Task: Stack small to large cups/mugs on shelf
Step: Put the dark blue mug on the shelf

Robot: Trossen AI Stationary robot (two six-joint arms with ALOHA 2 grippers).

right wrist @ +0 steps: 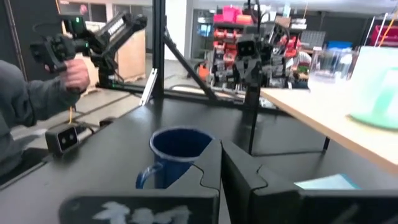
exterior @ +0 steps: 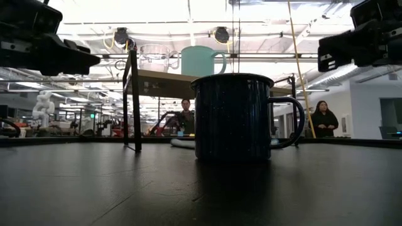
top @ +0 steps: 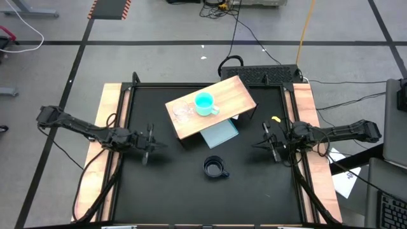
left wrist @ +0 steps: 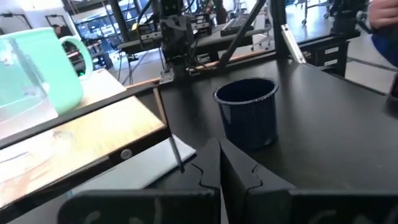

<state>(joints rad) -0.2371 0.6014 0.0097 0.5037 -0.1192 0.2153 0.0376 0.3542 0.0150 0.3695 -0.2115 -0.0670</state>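
High view: the turquoise mug (top: 204, 104) and clear glass cup (top: 182, 113) are seen on the shelf (top: 236, 93); the black mug (top: 215, 167) is seen on the surface (top: 165, 184), between both tools.
Left wrist view: the left tool (left wrist: 219, 163) is held together.
Right wrist view: the right tool (right wrist: 219, 163) is held together.

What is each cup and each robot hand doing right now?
Glass cup: upright on the shelf, beside the turquoise mug.
Turquoise mug: upright on the shelf.
Black mug: upright on the table, not yet stacked.
Left gripper: shut, empty, left of the shelf.
Right gripper: shut, empty, right of the shelf.
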